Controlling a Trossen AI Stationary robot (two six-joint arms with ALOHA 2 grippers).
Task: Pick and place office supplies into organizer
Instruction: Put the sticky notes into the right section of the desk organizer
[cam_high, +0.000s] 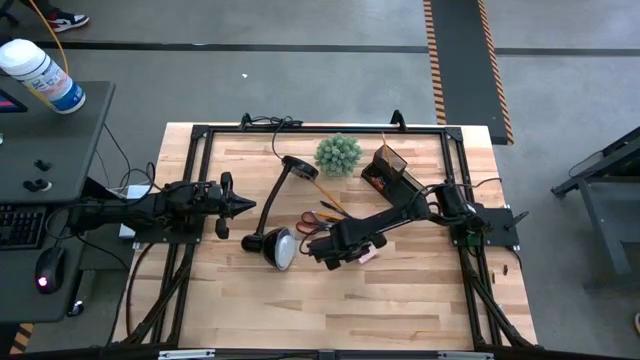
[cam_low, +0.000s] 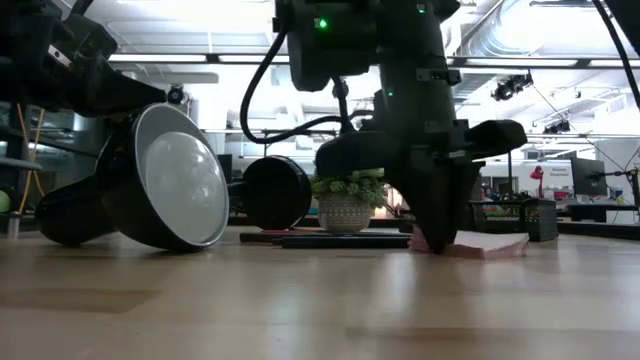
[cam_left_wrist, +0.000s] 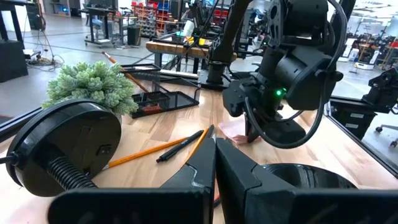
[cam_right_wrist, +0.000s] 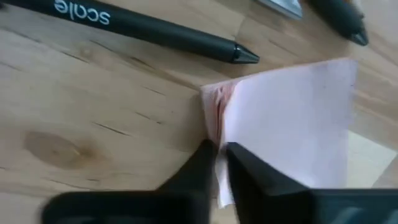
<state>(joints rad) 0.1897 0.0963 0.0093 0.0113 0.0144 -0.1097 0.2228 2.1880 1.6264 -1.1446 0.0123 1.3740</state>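
While the right hand (cam_right_wrist: 217, 158) pinches just the edge of the pink sticky-note pad (cam_right_wrist: 292, 124) lying on the counter (cam_right_wrist: 93, 106) beneath it, top sheets might peel away on lifting.

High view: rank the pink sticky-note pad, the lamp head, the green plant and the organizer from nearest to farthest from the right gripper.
1. Pink sticky-note pad: at the right gripper, its fingers closed on the pad's edge.
2. Lamp head: lying on the table toward the left arm.
3. Organizer: at the table's back, right of the plant.
4. Green plant: at the back, about as far as the organizer; too close to call.
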